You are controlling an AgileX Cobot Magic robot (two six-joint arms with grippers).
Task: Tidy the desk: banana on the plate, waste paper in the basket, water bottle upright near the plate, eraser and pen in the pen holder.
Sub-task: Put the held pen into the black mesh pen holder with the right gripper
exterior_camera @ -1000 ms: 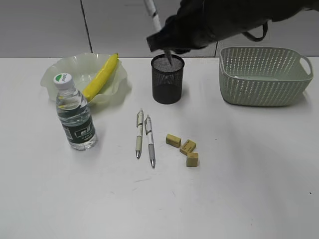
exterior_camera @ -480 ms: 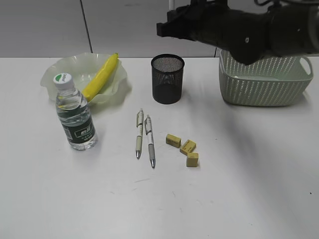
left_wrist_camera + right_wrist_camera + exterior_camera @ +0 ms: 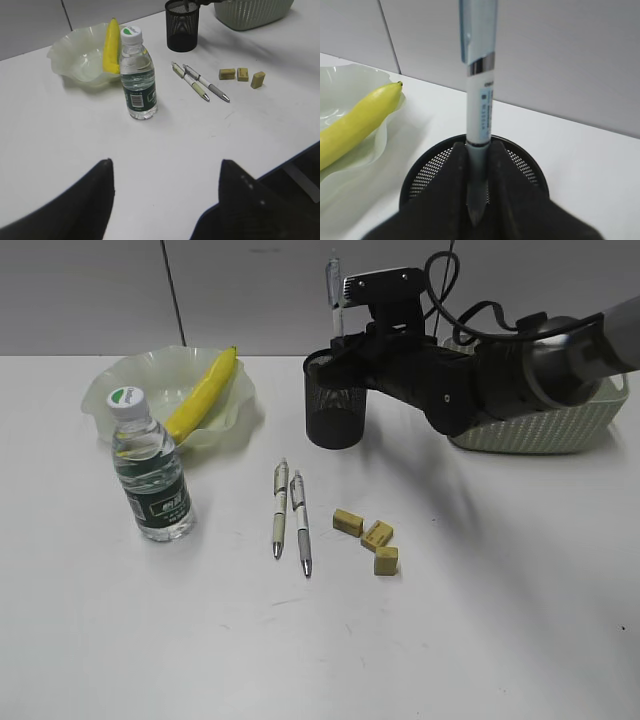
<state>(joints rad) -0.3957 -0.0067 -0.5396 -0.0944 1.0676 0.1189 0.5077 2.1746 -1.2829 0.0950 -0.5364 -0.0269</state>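
Your right gripper (image 3: 476, 200) has its jaws clenched on the lower barrel of a pale blue-white plastic pen (image 3: 479, 100), which stands upright with its tip directly over the mouth of the black metal mesh pen holder (image 3: 335, 410). The pen looks light, stiff and smooth, so it could slip or swing if you pinch it near one end; the hold low on the barrel, just above the tip, seems sound for a straight drop into the cup.

In front of the pen holder, two more white-and-grey pens (image 3: 289, 508) lie side by side on the white tabletop (image 3: 480, 620), touching or nearly so; take each at mid-barrel, since thin round barrels tend to roll. To the right of them sit three small tan block erasers (image 3: 368, 539), likely soft and grippy, easy to pinch across their flat sides.

Left of the pen holder, the yellow curved banana (image 3: 205, 392) rests in the pale green ruffled plate (image 3: 120, 380), with the clear green-labelled water bottle (image 3: 150, 468) upright just in front. The pale green woven-pattern basket (image 3: 560, 425) stands to the right, behind your arm. Your left gripper (image 3: 165, 200) has its jaws released, holding nothing, above the near tabletop.
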